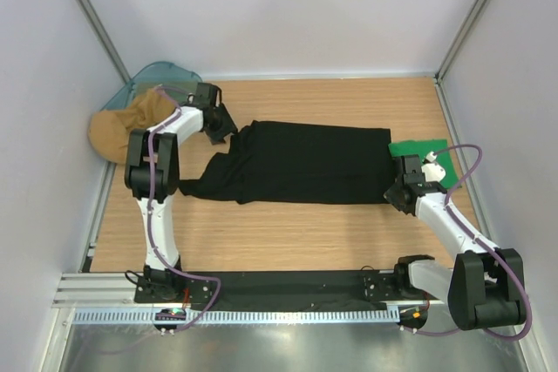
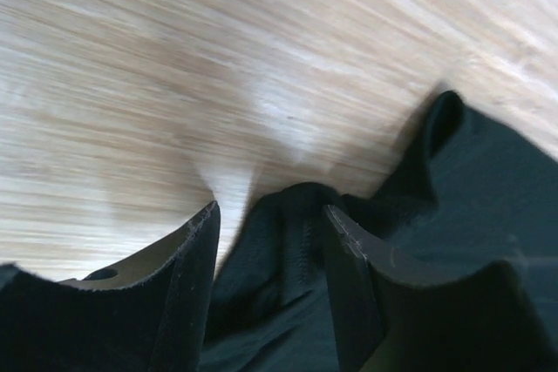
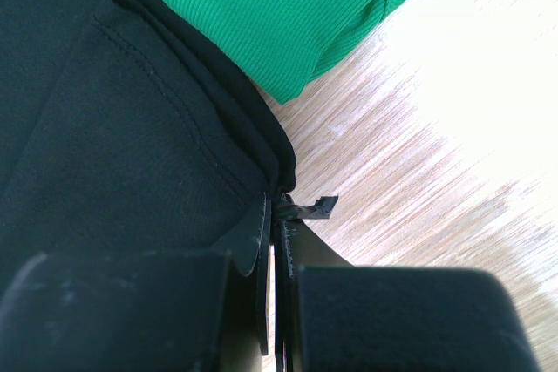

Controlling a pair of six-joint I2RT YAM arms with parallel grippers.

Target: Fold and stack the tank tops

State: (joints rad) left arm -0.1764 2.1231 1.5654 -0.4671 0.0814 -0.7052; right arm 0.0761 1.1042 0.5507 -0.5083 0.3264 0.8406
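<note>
left pincer (image 2: pixel 270 209) parted astride black tank top (image 1: pixel 305 163) (bunched) | right pincer (image 3: pixel 275 205) pinching its edge

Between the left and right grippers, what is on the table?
The black tank top lies spread across that whole stretch, from the left gripper to the right gripper; the top external view shows it.
</note>
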